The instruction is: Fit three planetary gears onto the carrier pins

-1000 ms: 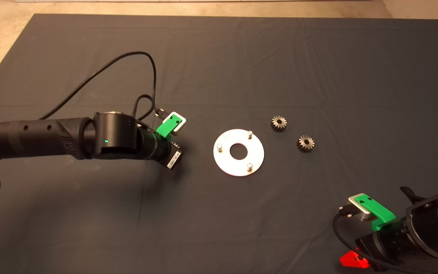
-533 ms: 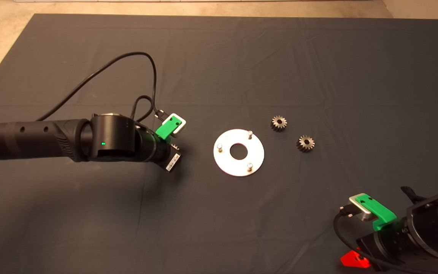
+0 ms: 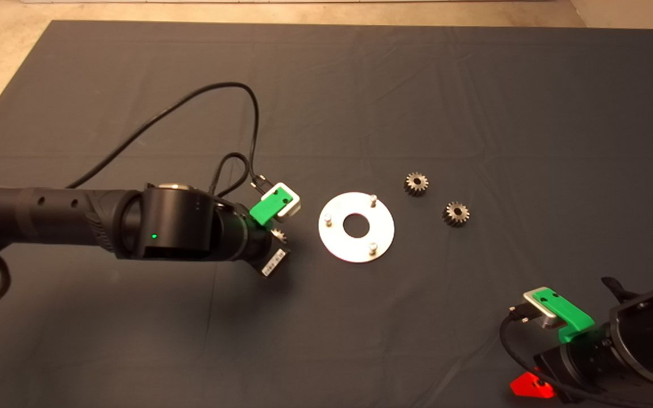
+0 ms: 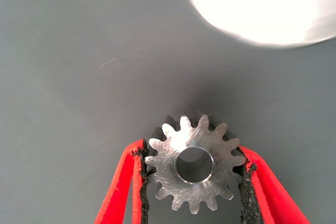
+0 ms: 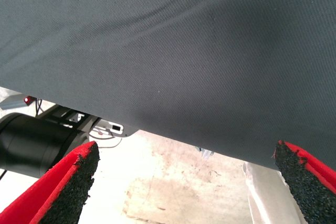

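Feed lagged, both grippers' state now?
Left gripper: shut on a gear, near the disc.
Right gripper: open, empty, parked at the mat's edge.

Bare mat [image 3: 304, 226] between left claw [image 4: 194, 182] and disc [image 3: 356, 226]

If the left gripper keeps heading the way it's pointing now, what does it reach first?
Probably the disc. The left gripper, shut on a gear, points toward the disc's near edge; its nearest pin lies just past. Bare mat lies between. Height is unclear.
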You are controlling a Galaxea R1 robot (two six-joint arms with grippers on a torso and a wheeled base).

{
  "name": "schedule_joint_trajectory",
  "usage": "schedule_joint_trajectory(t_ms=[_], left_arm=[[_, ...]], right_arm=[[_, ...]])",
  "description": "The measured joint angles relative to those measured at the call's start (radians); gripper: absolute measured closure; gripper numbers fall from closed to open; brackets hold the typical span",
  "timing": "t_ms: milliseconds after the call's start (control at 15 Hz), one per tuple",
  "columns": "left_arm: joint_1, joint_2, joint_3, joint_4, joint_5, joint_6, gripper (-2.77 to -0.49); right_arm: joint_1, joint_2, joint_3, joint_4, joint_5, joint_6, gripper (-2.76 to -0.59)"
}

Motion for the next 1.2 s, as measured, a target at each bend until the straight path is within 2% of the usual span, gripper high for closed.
schedule_joint_trajectory(t_ms=[200, 267, 333, 533, 867, 1200], left_arm=[[0.0, 0.123, -0.006, 0.0, 0.043, 0.0, -0.82], [0.0, 0.15, -0.025, -0.001, 0.045, 0.0, -0.82], [-0.003, 0.159, -0.046, -0.001, 0.058, 0.0, -0.82], [-0.042, 0.142, -0.081, 0.0, 0.088, 0.003, -0.82], [-0.086, 0.153, -0.139, -0.003, 0.085, 0.012, -0.82], [-0.089, 0.168, -0.154, -0.026, 0.082, 0.024, -0.82]], right_arm=[[0.0, -0.001, 0.0, 0.0, -0.001, -0.002, -2.5], [0.0, -0.002, 0.0, 0.0, -0.001, -0.002, -2.5], [0.0, -0.004, 0.0, 0.0, -0.001, -0.003, -2.5], [0.0, -0.018, 0.0, 0.0, 0.001, -0.015, -2.5], [0.0, -0.039, 0.0, 0.0, -0.001, -0.036, -2.5], [0.0, -0.041, 0.0, 0.0, 0.0, -0.041, -2.5]])
